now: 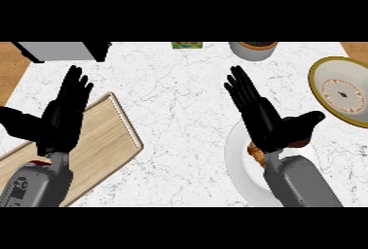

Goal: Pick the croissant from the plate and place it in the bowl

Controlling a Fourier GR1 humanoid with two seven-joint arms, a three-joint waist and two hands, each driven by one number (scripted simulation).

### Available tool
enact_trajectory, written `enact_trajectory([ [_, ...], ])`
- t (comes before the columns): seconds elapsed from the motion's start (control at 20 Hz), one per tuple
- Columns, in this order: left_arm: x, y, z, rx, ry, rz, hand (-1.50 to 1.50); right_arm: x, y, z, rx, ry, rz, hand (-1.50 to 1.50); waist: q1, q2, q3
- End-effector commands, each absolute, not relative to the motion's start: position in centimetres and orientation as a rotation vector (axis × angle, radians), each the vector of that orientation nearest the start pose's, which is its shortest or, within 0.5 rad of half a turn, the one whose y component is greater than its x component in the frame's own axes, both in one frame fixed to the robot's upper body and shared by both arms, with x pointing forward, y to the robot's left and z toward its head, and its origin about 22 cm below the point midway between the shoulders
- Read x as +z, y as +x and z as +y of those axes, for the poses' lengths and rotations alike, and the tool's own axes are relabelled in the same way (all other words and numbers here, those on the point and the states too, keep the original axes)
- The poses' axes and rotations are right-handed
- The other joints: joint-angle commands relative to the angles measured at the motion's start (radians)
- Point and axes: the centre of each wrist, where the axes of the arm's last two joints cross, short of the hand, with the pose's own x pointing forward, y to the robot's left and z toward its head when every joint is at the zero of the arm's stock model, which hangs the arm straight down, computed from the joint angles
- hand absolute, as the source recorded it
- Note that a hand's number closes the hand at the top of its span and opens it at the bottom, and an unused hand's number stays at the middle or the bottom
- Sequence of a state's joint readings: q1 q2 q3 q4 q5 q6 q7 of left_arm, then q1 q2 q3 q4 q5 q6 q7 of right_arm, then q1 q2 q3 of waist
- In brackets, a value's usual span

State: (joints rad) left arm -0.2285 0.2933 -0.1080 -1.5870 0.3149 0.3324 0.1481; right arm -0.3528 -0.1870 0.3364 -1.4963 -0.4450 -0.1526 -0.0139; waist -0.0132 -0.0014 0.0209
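Right hand: fingers straight, holding nothing, positioned above the plate (apparently staged for a descent). The croissant lies on that plate, below the fingertips and largely hidden under the palm. The bowl sits right of the fingers. Left hand: fingers straight, resting over the cutting board.

White marbled counter, yellow-rimmed bowl

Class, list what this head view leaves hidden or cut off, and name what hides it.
- croissant: mostly hidden under the right hand; only a brown edge shows.
- plate: partly covered by the right forearm.
- bowl: cut off by the right edge.
- pot and grey appliance: cut off at the top.
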Motion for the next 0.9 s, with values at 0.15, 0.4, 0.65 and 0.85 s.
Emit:
enact_trajectory([
  [0.15, 6.3, 28.0, 22.8, 0.015, -0.044, -1.565, 0.00, 6.3, 28.4, -21.8, 0.352, -0.154, -1.808, 1.50, -0.044, -0.014, -0.025],
  [0.4, 4.5, 26.8, 22.2, -0.007, -0.144, -1.478, 0.00, 4.4, 27.4, -29.8, 0.103, -0.804, -1.742, -1.50, -0.116, -0.019, -0.025],
  [0.65, 2.4, 25.6, 20.9, -0.080, -0.233, -1.477, 0.00, 0.2, 19.7, -23.5, 0.457, -0.747, -1.873, -1.50, -0.033, -0.008, -0.025],
  [0.85, 3.4, 26.0, 21.5, -0.099, -0.222, -1.468, 0.00, 0.6, 18.2, -25.4, 0.647, -0.955, -1.701, -1.50, -0.033, -0.011, -0.031],
])
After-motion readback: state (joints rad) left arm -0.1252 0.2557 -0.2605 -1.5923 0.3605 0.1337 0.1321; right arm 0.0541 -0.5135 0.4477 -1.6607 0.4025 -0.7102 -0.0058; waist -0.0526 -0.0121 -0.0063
